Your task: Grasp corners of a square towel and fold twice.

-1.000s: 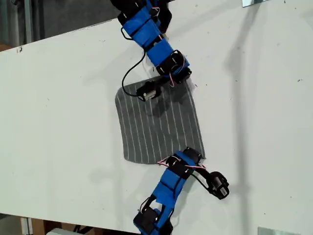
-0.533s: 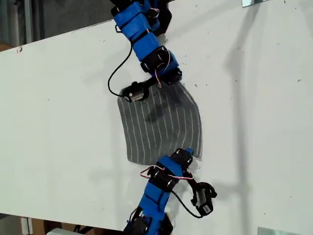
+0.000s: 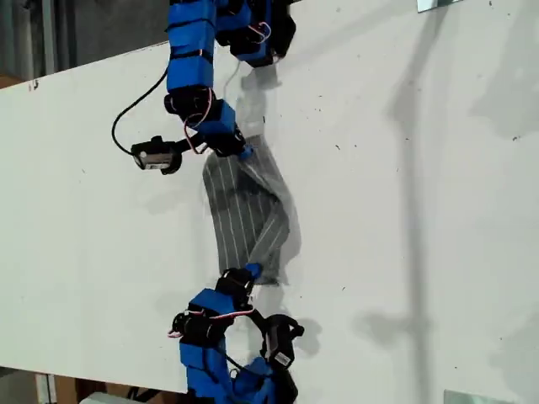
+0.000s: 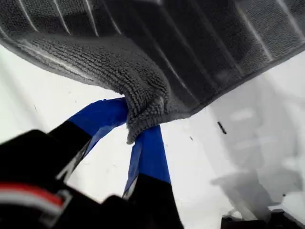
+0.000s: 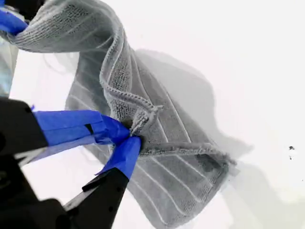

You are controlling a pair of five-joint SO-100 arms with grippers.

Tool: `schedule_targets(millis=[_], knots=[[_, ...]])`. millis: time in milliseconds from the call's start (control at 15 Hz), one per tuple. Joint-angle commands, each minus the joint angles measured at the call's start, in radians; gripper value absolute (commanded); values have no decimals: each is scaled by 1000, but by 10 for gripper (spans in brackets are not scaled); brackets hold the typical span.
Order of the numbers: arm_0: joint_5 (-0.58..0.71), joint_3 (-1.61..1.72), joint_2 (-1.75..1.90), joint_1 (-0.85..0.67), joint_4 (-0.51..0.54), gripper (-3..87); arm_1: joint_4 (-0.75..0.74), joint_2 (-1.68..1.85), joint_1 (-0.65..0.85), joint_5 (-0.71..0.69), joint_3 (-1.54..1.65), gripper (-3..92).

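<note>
The grey striped towel (image 3: 240,215) lies partly doubled over on the white table (image 3: 421,210), with its side toward the exterior view's right lifted and draped across. At the towel's far end, my first gripper (image 3: 244,154) is shut on one corner (image 4: 143,119), and the cloth (image 4: 190,57) hangs bunched from its blue fingers (image 4: 102,117). My second gripper (image 3: 253,271) is shut on the near corner (image 5: 143,119). From it the towel (image 5: 181,176) runs in a raised ridge to my first gripper (image 5: 9,21).
Small dark marks (image 3: 337,147) dot the table toward the exterior view's right of the towel. The table's near edge (image 3: 101,374) runs just behind my second arm's base. A dark gap beyond the far edge (image 3: 84,25) shows in the exterior view's upper left.
Both grippers have swung toward the exterior view's left, each with its corner. The flat towel's right side has risen and folded over, so it now looks narrower.
</note>
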Motion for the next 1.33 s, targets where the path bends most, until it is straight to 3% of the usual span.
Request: schedule_targets(millis=[0,400,867,1067,1267], knots=[[26,169,216,-143,-60,-1,-46,101,140,-67,-66,-1],[132,403,344,-468,-158,-1,-98,-141,341,-216,-262,-1],[281,247,31,-736,-170,-1,-129,-495,572,-327,-514,-1],[273,199,-66,-703,-166,-1,-141,-563,569,-330,-503,-1],[192,133,26,-500,-87,-1,-49,-517,488,-324,-515,-1]])
